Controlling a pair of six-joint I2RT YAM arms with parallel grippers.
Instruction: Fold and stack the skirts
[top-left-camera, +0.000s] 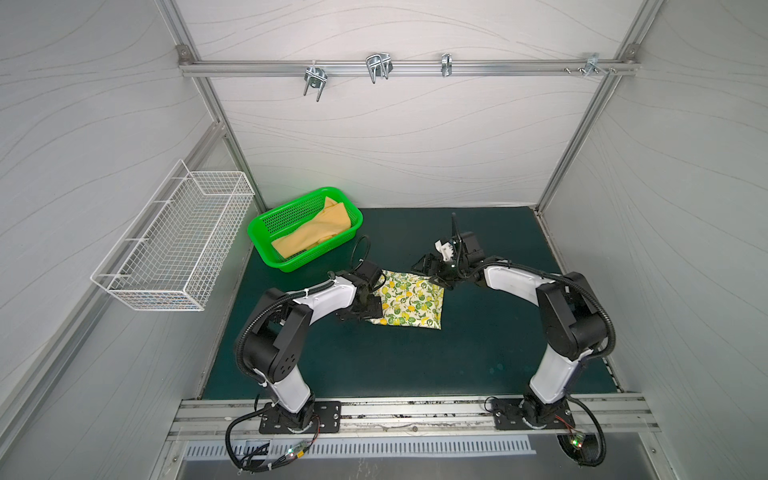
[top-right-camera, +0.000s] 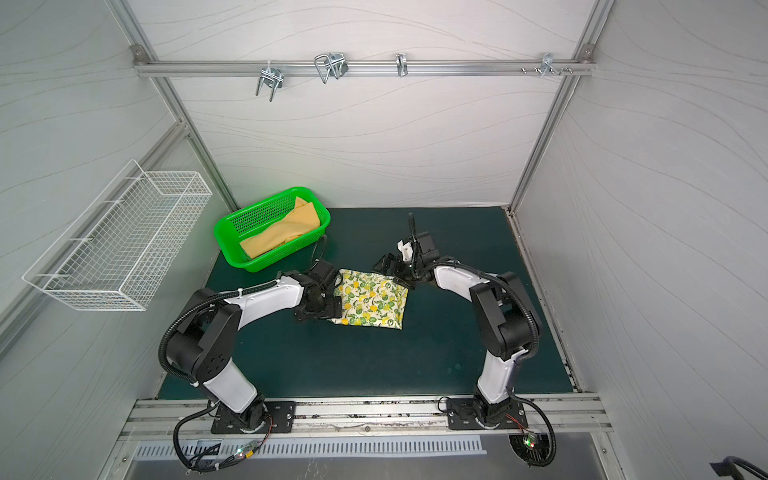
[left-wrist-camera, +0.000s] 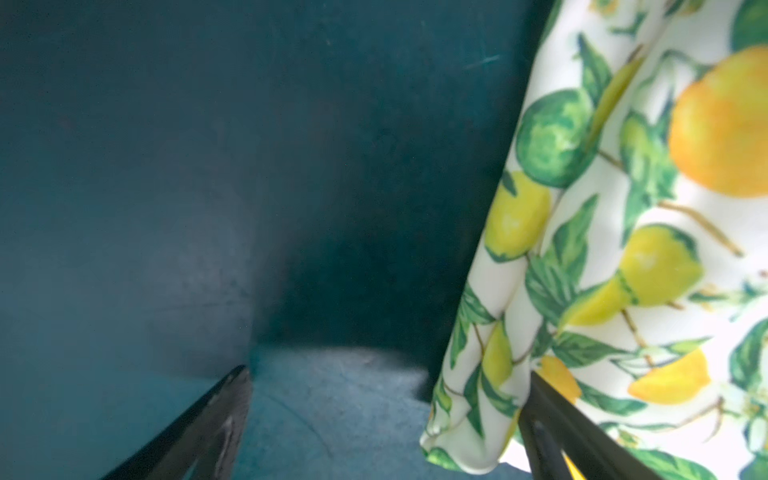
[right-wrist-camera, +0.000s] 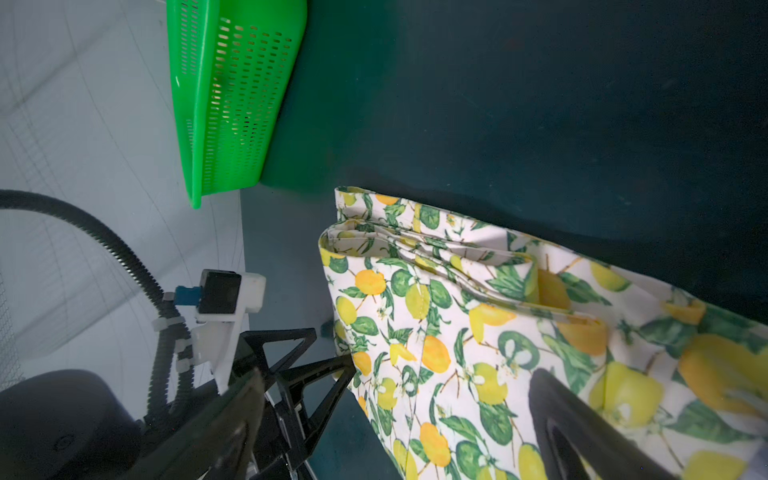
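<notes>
Grey-panel cell, dark green bench (top-left-camera: 478, 357). Lemon-print skirt (top-left-camera: 409, 305) lies mid-bench, already folded to a rough square. The right wrist view shows several stacked layers at its edge. Mustard skirt (top-left-camera: 316, 232) sits crumpled in the green basket (top-left-camera: 286, 202) at the far left corner, so stacking isn't done. I'd call it half way at best.

Left fingers (top-left-camera: 365, 312): spread wide, holding nothing. The left wrist view has one finger over the skirt's folded edge and its mate over bare bench. Can't tell if either touches cloth.

Right fingers (top-left-camera: 432, 272): also spread wide and empty, at the skirt's far right corner. One finger is over the print, one past the edge.

Risks as I read it:
- Closing now would likely pinch only the top layers, and lifting then peels the fold open.
- Any sideways drag with a finger resting on cloth skews the square.
- Both wrists crowd one small garment, so they could clash if either crosses over.
- Basket looks light. Tugging the mustard skirt out one-handed may drag or tip it. The left arm's cable loop (top-left-camera: 361, 249) is just beside its near wall too.

Pose: both arms elbow-up, forearms angled inward and down to mid-bench. Left wrist is low at the skirt's left edge. Right wrist looks a bit higher, aimed toward the basket side.
</notes>
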